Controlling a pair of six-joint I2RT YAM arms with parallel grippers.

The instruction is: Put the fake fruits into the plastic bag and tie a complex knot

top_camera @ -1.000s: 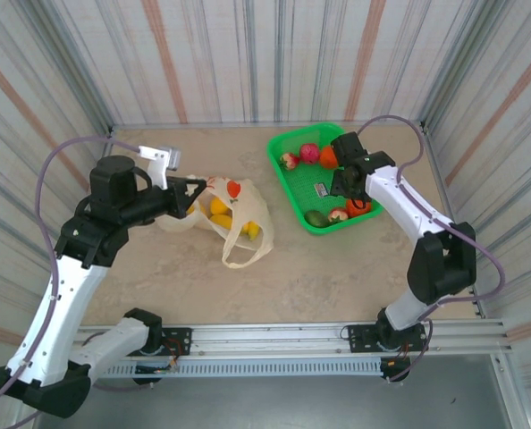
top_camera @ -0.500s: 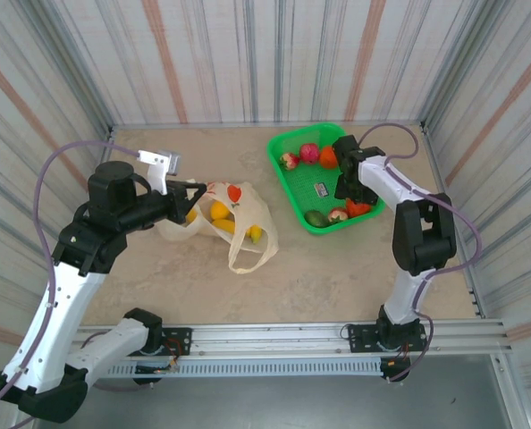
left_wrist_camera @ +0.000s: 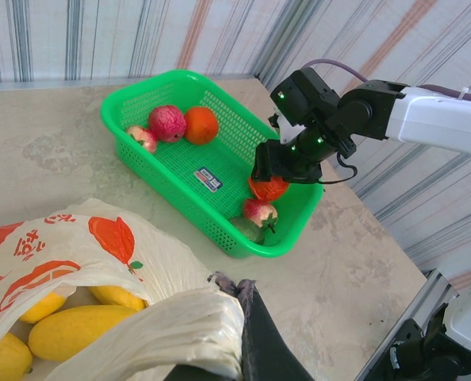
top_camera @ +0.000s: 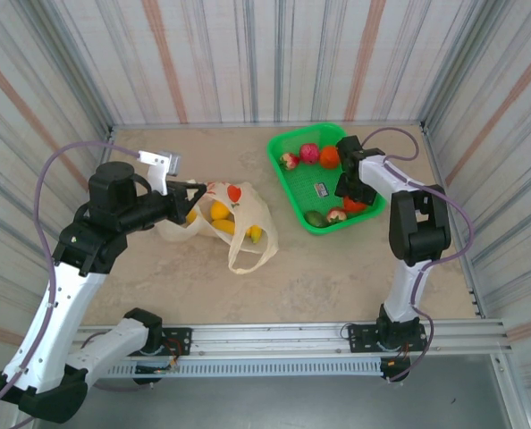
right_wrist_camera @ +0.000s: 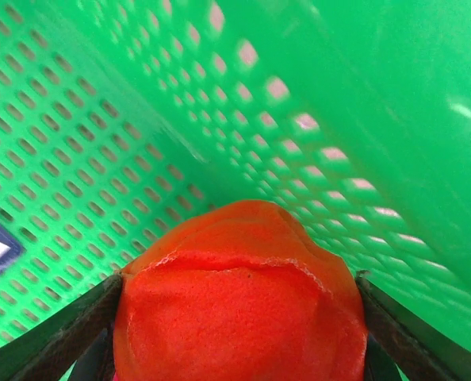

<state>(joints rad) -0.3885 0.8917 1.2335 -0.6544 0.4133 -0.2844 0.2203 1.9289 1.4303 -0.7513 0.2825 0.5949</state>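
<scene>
Right wrist view gives you the red-orange fruit up close. It lies low in the green basket, near one side wall, and the frame edge cuts off its lower part. A dark finger presses each flank, so your right gripper looks pinched on that fruit, jaws wide around it. You cannot tell from here whether the fruit rests on the basket floor or hangs clear of it.

In the left wrist view a red-green apple and a dark green fruit lie just beside it in the same corner, crowding that grip. At the other end of the basket sit a pink-red apple, an orange and a smaller apple, well apart from the gripper. A white label lies on the floor between the two groups.

The plastic bag lies on the table to the left of the basket and apart from it, its mouth toward the left arm. Your left gripper is clamped on a bunched fold of the bag's rim, jaws pressed together on the film. Yellow fruits show inside, partly hidden under the printed plastic, and their count is hard to make out. One loop handle trails loose toward the near edge.
</scene>
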